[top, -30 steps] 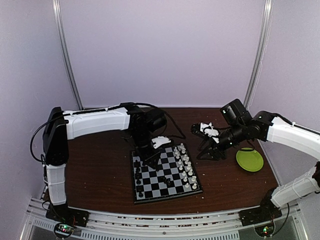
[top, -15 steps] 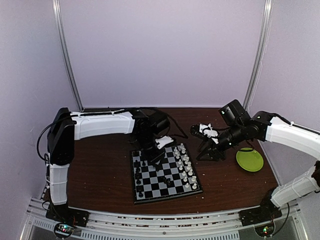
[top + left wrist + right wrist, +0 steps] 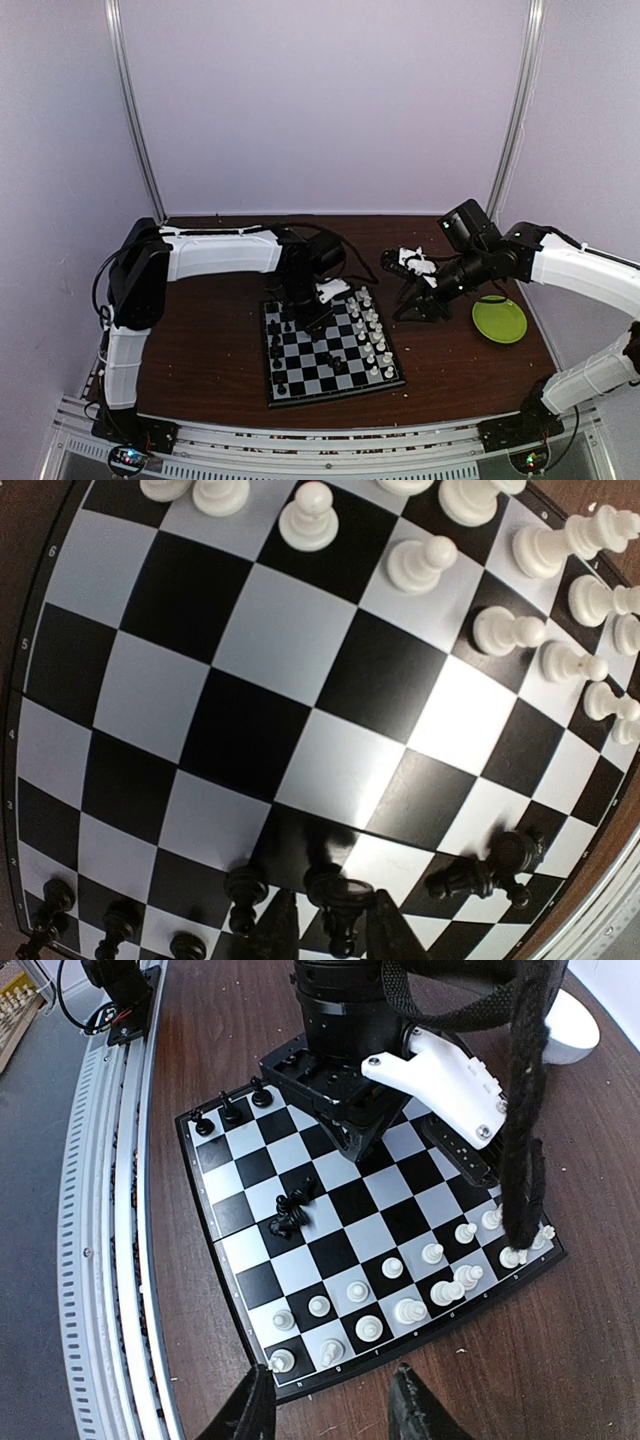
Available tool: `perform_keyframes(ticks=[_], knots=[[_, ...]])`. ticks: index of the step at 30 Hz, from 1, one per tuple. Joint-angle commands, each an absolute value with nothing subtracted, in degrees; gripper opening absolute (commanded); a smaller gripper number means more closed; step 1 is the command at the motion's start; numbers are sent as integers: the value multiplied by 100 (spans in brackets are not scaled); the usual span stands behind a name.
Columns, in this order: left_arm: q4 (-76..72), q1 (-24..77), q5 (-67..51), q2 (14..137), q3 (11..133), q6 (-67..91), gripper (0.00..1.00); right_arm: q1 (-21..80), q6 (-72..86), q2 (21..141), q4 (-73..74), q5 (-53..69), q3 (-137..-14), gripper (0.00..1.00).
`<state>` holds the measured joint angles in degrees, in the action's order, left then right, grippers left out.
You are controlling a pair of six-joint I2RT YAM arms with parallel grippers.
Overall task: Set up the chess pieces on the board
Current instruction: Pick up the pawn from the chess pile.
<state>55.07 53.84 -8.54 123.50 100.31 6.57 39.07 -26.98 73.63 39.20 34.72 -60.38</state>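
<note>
Two claws here. My left claw [image 3: 330,925] is hanging low over the board [image 3: 250,730], its fingers [image 3: 272,930] sitting a little apart and flanking one black piece [image 3: 335,888] near the black side's edge. I can't tell if they're pinching it. A toppled black piece [image 3: 488,872] is lying just beside. White pieces [image 3: 420,562] are standing along the opposite edge. My right claw [image 3: 330,1415] is hovering with its jaws spread and nothing between them, over the counter [image 3: 620,1290] just off the board's white side. A green plate [image 3: 499,319] is sitting near.

Board [image 3: 250,640] cropped, white bowl [image 3: 575,1035] partly hidden
</note>
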Motion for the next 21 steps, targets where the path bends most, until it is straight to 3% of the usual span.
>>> perform_keyframes(ticks=[1,11,21], knots=[[5423,5405,-752,12447,10117,624,24,3852,-2770,7405,3946,3551,-6087,40],[5467,5405,-817,12498,10114,599,13,3841,-2779,7417,3950,3542,-6088,39],[5625,5413,-747,12477,10092,539,17,3832,-2777,7444,3955,3542,-6091,38]])
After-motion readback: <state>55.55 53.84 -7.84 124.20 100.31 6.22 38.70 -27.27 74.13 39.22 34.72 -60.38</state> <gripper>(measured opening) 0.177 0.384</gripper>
